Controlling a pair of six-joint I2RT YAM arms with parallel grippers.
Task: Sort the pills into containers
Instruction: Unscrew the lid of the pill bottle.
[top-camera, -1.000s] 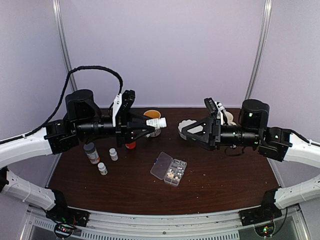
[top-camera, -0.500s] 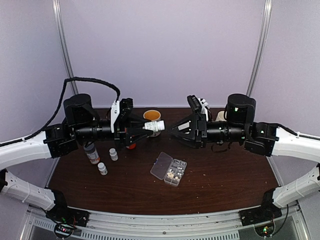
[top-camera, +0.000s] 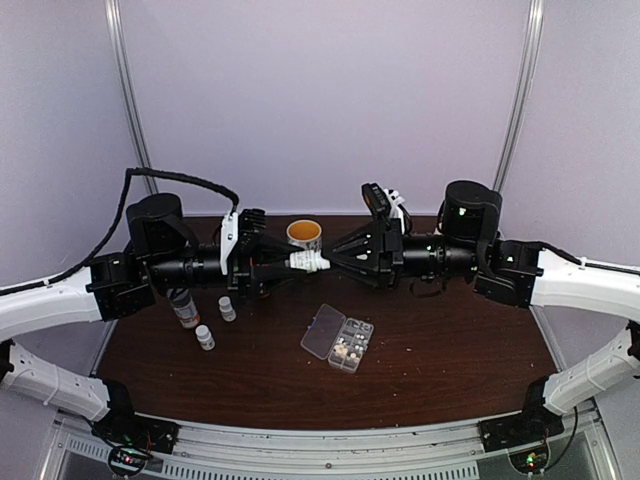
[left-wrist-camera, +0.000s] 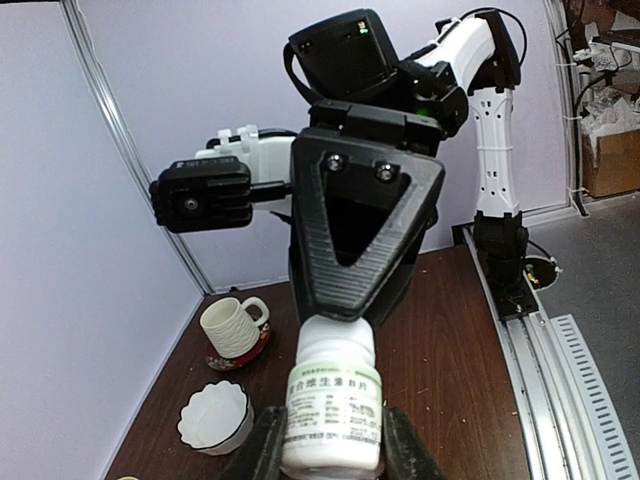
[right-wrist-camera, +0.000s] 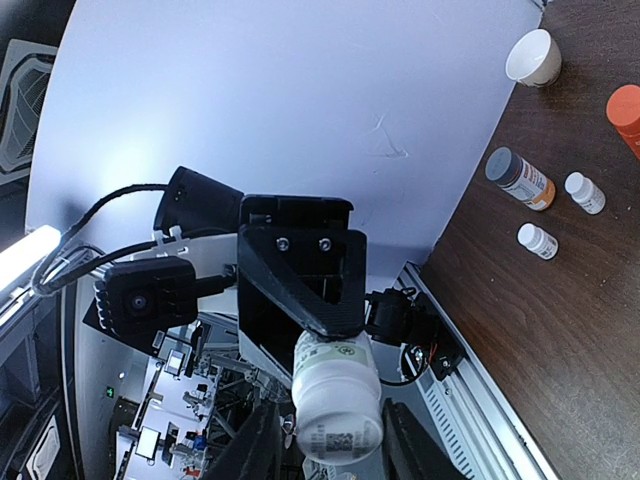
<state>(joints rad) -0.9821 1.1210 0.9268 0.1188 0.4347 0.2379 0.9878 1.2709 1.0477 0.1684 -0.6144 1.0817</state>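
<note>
A white labelled bottle (top-camera: 308, 262) hangs level above the table's far middle, and my left gripper (top-camera: 293, 264) is shut on its body. From the left wrist, that bottle (left-wrist-camera: 332, 398) sits between my two fingers (left-wrist-camera: 262, 448). My right gripper (top-camera: 336, 261) faces it from the right, its jaws straddling the capped end (right-wrist-camera: 338, 402) with a thin gap on each side, so it is open. The clear organizer box (top-camera: 338, 338) lies lid-open on the table in front. Pale pills (top-camera: 347, 350) sit in its containers.
An orange bottle with a grey cap (top-camera: 183, 307) and two small white bottles (top-camera: 227, 309) (top-camera: 205, 337) stand at the left. A cup (top-camera: 304, 233) stands at the back. A ribbed mug on a saucer (left-wrist-camera: 233, 328) and a scalloped white bowl (left-wrist-camera: 213, 417) stand at the far right.
My right arm swung left to the held bottle, and its jaws narrowed around the capped end. The left arm shifted slightly and kept its grip on the bottle.
</note>
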